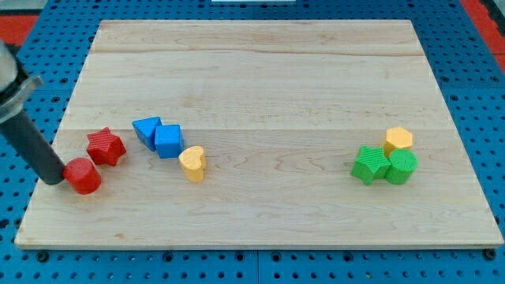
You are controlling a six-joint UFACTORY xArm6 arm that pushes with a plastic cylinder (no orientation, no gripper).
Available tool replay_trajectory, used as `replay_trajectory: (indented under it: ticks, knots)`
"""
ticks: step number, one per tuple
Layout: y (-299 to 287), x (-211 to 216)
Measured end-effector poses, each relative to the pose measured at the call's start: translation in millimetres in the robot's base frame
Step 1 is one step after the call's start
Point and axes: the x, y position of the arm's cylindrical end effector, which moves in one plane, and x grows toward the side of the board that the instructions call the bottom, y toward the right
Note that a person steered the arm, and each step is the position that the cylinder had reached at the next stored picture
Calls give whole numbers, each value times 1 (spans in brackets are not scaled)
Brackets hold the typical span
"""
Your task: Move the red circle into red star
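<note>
The red circle (83,175) lies near the wooden surface (260,79)'s lower left corner, just below and left of the red star (106,147), nearly touching it. My tip (54,180) rests against the circle's left side; there is no hand here, only the rod, holding nothing. Judging by the sliver between them, the task is almost done: a short push up and rightward remains.

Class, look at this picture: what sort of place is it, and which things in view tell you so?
Probably a robotics lab bench. A wooden board lies on a blue perforated table, small coloured blocks like the red circle and red star sit on it, and my tip touches the circle.
</note>
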Motion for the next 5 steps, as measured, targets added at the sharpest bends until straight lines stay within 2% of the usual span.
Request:
replay_trajectory:
  ticks: [1, 2, 3, 4, 5]
  knots:
    - [9, -18]
    - [-24, 10]
    - [55, 62]
    - [85, 25]
    - [82, 52]
